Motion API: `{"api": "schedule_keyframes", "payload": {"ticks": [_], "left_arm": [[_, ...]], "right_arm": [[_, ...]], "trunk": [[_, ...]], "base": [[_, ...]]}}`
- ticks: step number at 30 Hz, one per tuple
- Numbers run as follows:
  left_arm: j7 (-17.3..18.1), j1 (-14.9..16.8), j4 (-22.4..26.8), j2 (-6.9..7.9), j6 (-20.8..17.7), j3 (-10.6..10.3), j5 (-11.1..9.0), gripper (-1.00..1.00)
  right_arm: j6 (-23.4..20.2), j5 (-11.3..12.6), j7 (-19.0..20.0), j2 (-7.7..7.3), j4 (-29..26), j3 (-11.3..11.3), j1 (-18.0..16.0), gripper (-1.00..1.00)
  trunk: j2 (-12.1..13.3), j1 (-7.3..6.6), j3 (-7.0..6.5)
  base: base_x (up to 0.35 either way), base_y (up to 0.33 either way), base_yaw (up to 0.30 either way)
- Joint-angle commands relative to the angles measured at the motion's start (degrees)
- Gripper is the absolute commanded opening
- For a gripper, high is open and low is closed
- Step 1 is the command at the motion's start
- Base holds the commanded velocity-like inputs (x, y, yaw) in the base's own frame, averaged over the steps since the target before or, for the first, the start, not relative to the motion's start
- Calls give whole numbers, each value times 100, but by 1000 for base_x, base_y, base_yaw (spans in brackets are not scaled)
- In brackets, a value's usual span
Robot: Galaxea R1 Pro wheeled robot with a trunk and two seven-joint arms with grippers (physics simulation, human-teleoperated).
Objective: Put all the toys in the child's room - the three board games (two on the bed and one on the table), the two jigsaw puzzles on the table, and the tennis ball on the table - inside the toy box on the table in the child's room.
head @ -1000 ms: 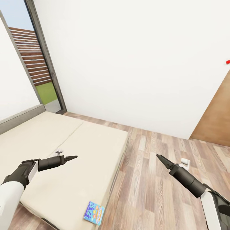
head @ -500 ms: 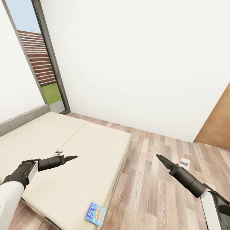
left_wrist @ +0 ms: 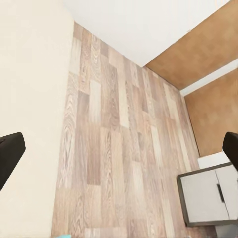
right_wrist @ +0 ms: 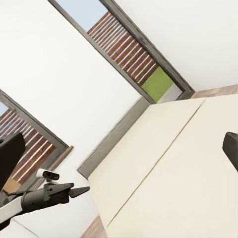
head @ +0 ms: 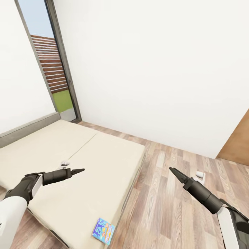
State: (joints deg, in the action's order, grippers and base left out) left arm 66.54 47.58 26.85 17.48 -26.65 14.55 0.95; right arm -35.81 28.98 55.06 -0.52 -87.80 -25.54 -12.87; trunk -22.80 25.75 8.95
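Note:
One board game [head: 103, 231], a thin blue box with a busy printed cover, lies flat on the near corner of the cream bed [head: 86, 162]. My left gripper [head: 81, 170] hovers open above the bed's middle, well back from the game. Over the wood floor to the right of the bed, my right gripper [head: 172, 169] is open and holds nothing. The left wrist view looks down past the bed's edge [left_wrist: 29, 99] to the floor and the table's white drawer unit [left_wrist: 206, 196]. The bed [right_wrist: 188, 163] and my left arm [right_wrist: 49, 194] appear in the right wrist view.
The small white object [head: 64, 162] near my left gripper is that arm's wrist camera. The other small white thing [head: 200, 175], by the right gripper, is that arm's wrist camera. A tall glass door [head: 57, 79] stands behind the bed, and a brown panel [head: 238, 145] is at the far right.
The whole picture has slid to the right, so the camera has turned left. Both arms keep their places in the view, and the board game has not moved on the bed.

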Motion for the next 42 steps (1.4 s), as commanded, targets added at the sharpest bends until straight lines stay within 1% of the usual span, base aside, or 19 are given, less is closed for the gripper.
{"api": "schedule_keyframes", "payload": {"ticks": [1,8,15,24,37,42], "left_arm": [[5,6,1,-4,-60,22,12,100],[-101,6,0,-7,-60,22,18,100],[-112,6,-2,-8,-60,22,18,100],[-115,6,0,-8,-60,22,17,100],[-119,6,0,-8,-60,22,19,100],[-116,6,2,-47,-60,22,18,100]], "right_arm": [[-40,29,5,-1,0,-4,-5,100],[-37,29,5,-1,0,3,-5,100],[-39,28,5,-1,0,5,-5,100],[-40,29,5,-1,0,5,-5,100],[-40,29,5,-1,0,5,-5,100],[-40,29,5,-1,0,5,-5,100]], "trunk": [[-12,3,11],[-12,3,10],[-12,3,9],[-12,3,1],[-12,3,-1],[-12,3,-1]], "base": [[0,-34,33],[0,-12,12],[0,-42,18],[16,-91,135],[3,-8,13],[11,0,0]]}}
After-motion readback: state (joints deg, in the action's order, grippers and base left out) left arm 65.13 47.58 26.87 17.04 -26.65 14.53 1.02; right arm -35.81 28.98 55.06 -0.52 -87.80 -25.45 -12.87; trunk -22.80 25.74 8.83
